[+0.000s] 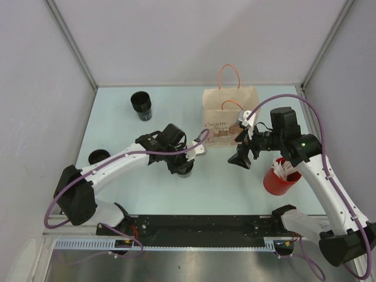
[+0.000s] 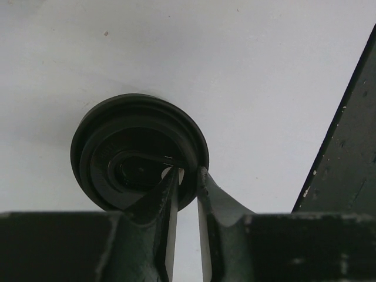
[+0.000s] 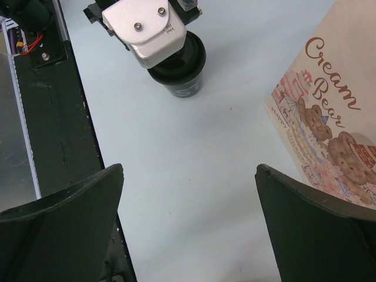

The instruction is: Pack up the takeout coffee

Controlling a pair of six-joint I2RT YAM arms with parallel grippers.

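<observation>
Left wrist view is showing your left gripper (image 2: 188, 175) sitting nearly closed astride the rim of the coffee cup (image 2: 132, 150) mid-table, near the paper bag (image 1: 230, 114), though I cannot tell whether it is gripping, so lifting is risking a spill.

A: Any way in between the lidded cup (image 1: 184, 170) and the paper bag (image 1: 230, 114)?
B: A bare strip of table (image 1: 217, 182) — though the right gripper (image 1: 242, 160) hangs wide open just before the bag's front.
A: And further right?
B: The red cup (image 1: 281, 178) stands there (the left gripper (image 2: 188, 173) covers the lidded cup's top)
</observation>
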